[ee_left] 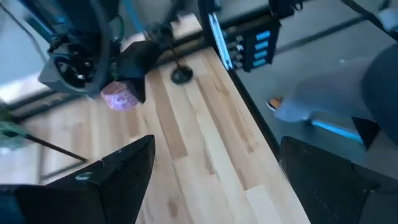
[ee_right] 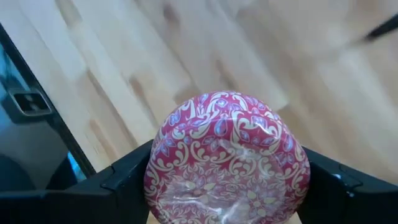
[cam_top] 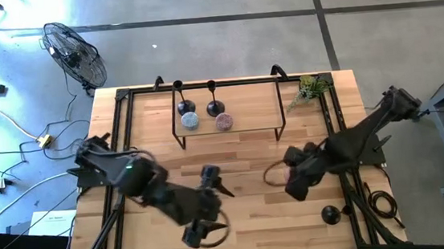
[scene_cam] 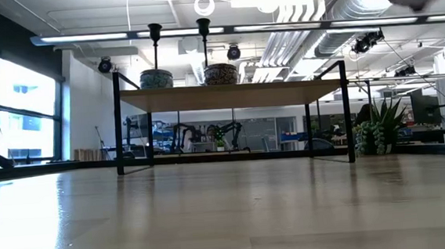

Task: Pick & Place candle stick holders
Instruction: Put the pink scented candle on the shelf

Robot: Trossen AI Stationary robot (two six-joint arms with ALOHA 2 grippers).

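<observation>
Jaws wide apart and holding nothing, the left gripper [cam_top: 211,182] hovers over the table [cam_top: 240,151] toward six o'clock in the overhead view, while the right gripper [ee_right: 227,186] has its jaws pressed against either side of a round red tin with a white scroll pattern [ee_right: 227,158], as we see from its own wrist camera. From above we place that right arm out at about four o'clock, angled in toward the table's middle. We count three black candle holders: two stand on the low black-framed shelf [cam_top: 229,112] at twelve o'clock, one [cam_top: 181,104] to the left and one [cam_top: 214,105] beside it, each with a patterned round tin just in front, a bluish one [cam_top: 190,121] and a pinkish one [cam_top: 223,122]. The third candle holder [cam_top: 331,214] sits alone on the tabletop at about five o'clock, near the edge and just below the right arm. From table height we see the two shelf holders' thin stems rising behind the two tins. A small green plant [cam_top: 309,90] stands at about one o'clock, beside the shelf. On the floor off the table's ten o'clock corner we see a fan [cam_top: 75,55].
</observation>
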